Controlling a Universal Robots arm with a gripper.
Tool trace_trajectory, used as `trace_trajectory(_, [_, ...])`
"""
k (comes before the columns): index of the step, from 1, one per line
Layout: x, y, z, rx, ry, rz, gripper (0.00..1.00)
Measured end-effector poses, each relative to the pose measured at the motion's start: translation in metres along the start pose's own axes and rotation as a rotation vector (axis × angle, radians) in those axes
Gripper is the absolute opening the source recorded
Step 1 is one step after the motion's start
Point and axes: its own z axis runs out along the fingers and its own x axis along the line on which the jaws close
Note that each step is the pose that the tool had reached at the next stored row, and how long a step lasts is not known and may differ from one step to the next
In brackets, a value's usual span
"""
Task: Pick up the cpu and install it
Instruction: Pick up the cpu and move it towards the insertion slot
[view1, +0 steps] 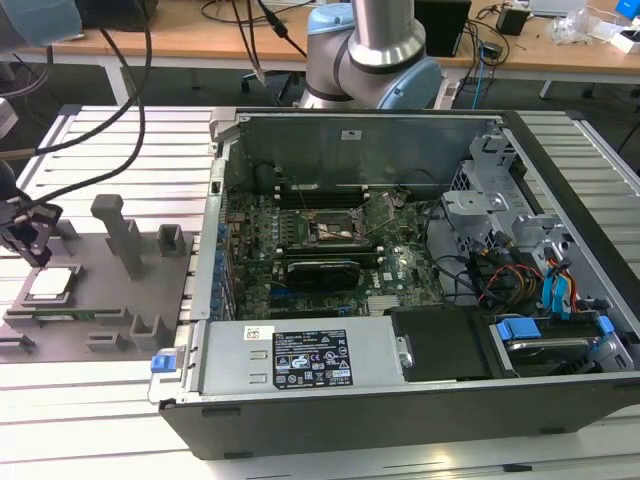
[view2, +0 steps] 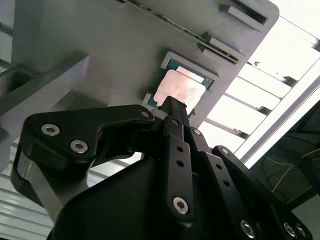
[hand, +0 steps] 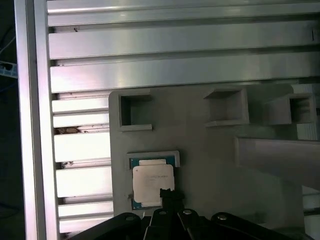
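Closest to us in the second wrist view, the pincer (view2: 172, 111) hangs at the edge of the cpu (view2: 181, 90); it is together. In the first wrist view, the cpu lies in its pocket on the grey tray (hand: 210, 165). In the exterior view, the tray sits at nine o'clock from the open computer case (view1: 300, 410) on the tabletop (view1: 90, 135).

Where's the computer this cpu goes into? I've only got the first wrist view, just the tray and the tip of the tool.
Observer: The open computer case stands beside the grey tray, on the exterior view's right.
Operator: Can you see the socket?
Observer: Yes, the case is open on top and the dark square socket shows near the middle of the motherboard.
Operator: How does the tool sit from out there?
Observer: The tool hangs close above the cpu, at the tray's end farthest from the case.
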Motion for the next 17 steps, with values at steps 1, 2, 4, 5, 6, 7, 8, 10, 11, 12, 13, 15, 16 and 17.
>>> trace_trajectory(1, [0.0010,-0.0003,0.0020,-0.0001,0.0000,0.000,0.11])
trace_trajectory(2, [0.0018,-0.0007,0.0037,-0.0001,0.0000,0.000,0.11])
trace_trajectory(4, [0.0054,-0.0017,0.0096,0.0002,0.0003,0.000,0.11])
trace_trajectory(5, [0.0071,-0.0021,0.0135,0.0000,0.0000,0.000,0.11])
trace_trajectory(6, [0.0075,-0.0024,0.0153,0.0000,0.0001,0.000,0.11])
trace_trajectory(7, [0.0081,-0.0025,0.0178,0.0000,0.0001,0.000,0.11])
trace_trajectory(8, [0.0086,-0.0026,0.0205,0.0001,0.0002,0.000,0.11])
trace_trajectory(10, [0.0093,-0.0028,0.0246,0.0000,0.0001,0.000,0.11])
trace_trajectory(11, [0.0098,-0.0030,0.0273,-0.0002,0.0001,0.000,0.11])
trace_trajectory(12, [0.0100,-0.0031,0.0287,-0.0002,0.0001,0.000,0.11])
trace_trajectory(13, [0.0101,-0.0031,0.0290,-0.0001,0.0003,0.000,0.11])
trace_trajectory(15, [0.0101,-0.0031,0.0290,0.0000,0.0004,0.000,0.11])
trace_trajectory(16, [0.0101,-0.0031,0.0291,-0.0001,0.0003,0.000,0.11])
trace_trajectory(17, [0.0101,-0.0031,0.0292,-0.0002,0.0002,0.000,0.11])
